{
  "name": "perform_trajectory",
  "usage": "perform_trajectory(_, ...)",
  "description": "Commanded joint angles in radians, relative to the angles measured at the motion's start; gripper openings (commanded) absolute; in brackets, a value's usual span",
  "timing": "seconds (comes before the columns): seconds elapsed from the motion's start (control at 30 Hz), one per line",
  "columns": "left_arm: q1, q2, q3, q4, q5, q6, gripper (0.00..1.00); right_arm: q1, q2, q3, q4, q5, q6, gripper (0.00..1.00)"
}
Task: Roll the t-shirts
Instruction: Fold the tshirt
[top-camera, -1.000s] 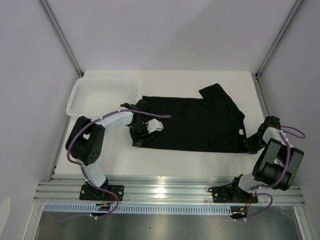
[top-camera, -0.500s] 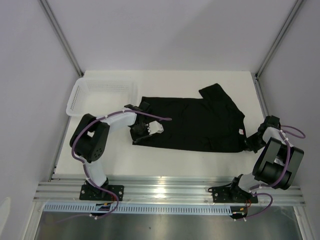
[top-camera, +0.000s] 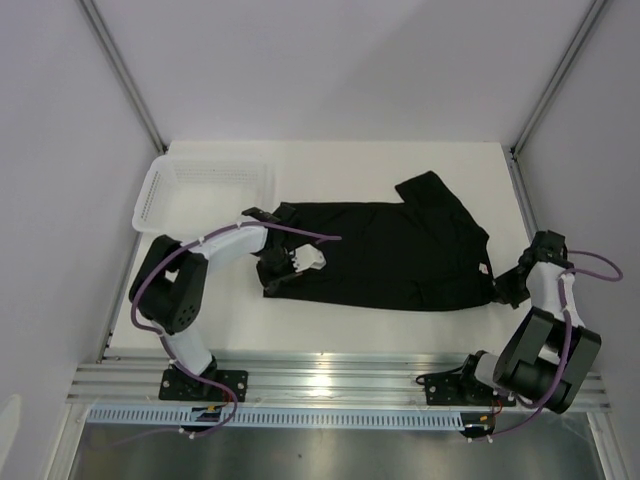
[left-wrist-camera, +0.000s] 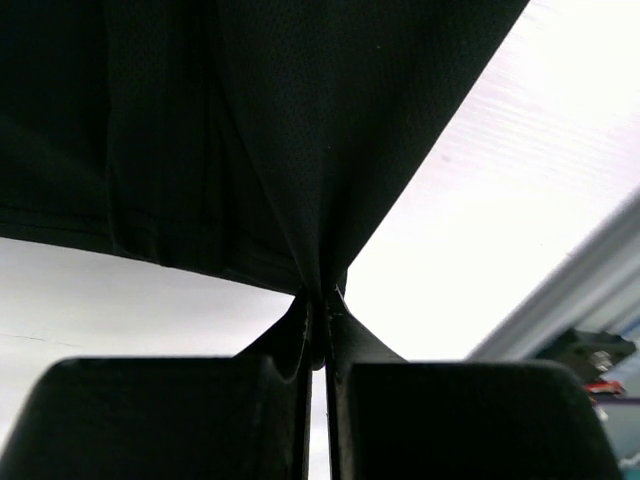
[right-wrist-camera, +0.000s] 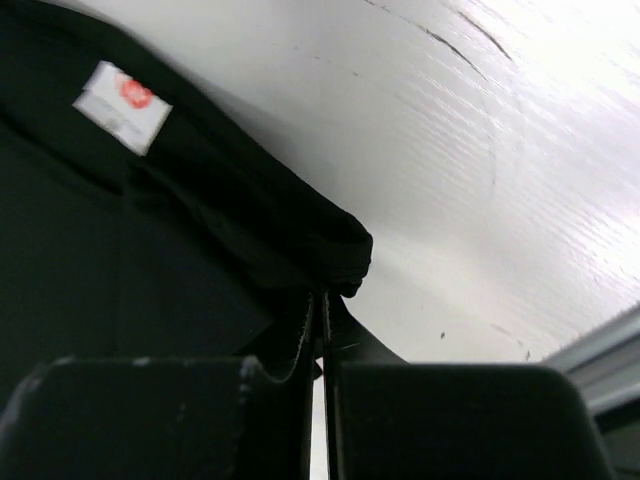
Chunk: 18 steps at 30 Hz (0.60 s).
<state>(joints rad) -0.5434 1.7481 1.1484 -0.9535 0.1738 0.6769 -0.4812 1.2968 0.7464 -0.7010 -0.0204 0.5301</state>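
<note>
Both pincers are clamped shut on cloth. The left pincer (left-wrist-camera: 320, 300) pinches the near-left hem corner of the t-shirt (top-camera: 390, 250). The right pincer (right-wrist-camera: 322, 298) pinches a fold at its near-right edge, just beside the pale label (right-wrist-camera: 122, 100). The shirt lies flat mid-surface (top-camera: 340, 325), stretched between them. My judgement: lift both ends evenly and keep the near edge taut; an uneven pull would skew the roll.

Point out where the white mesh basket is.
In the top view, the white mesh basket sits at the far left corner of the table, just left of the black t-shirt.
</note>
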Motion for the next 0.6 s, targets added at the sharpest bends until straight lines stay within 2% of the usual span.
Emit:
perform_trajectory(0.0, -0.012, -0.064, 0.005, -0.108, 0.062, -0.016, 0.01, -0.002, -0.076, 0.086, -0.103, 0.039, 0.071, 0.0)
perform_trajectory(0.27, -0.01, -0.09, -0.021, -0.226, 0.075, 0.029, 0.01, -0.005, -0.068, 0.087, -0.252, 0.138, 0.051, 0.0)
perform_trajectory(0.47, -0.016, -0.113, -0.073, -0.202, 0.104, 0.032, 0.01, -0.008, 0.025, 0.074, -0.265, 0.102, 0.065, 0.0)
perform_trajectory(0.5, -0.016, -0.113, -0.075, -0.185, 0.121, 0.023, 0.13, -0.004, 0.035, 0.074, -0.261, 0.09, 0.065, 0.0)
perform_trajectory(0.53, -0.02, -0.108, -0.079, -0.179, 0.141, 0.012, 0.23, 0.001, 0.047, 0.077, -0.261, 0.088, 0.068, 0.11)
perform_trajectory(0.57, -0.02, -0.108, -0.084, -0.176, 0.141, 0.006, 0.23, 0.001, 0.047, 0.077, -0.261, 0.092, 0.071, 0.25)
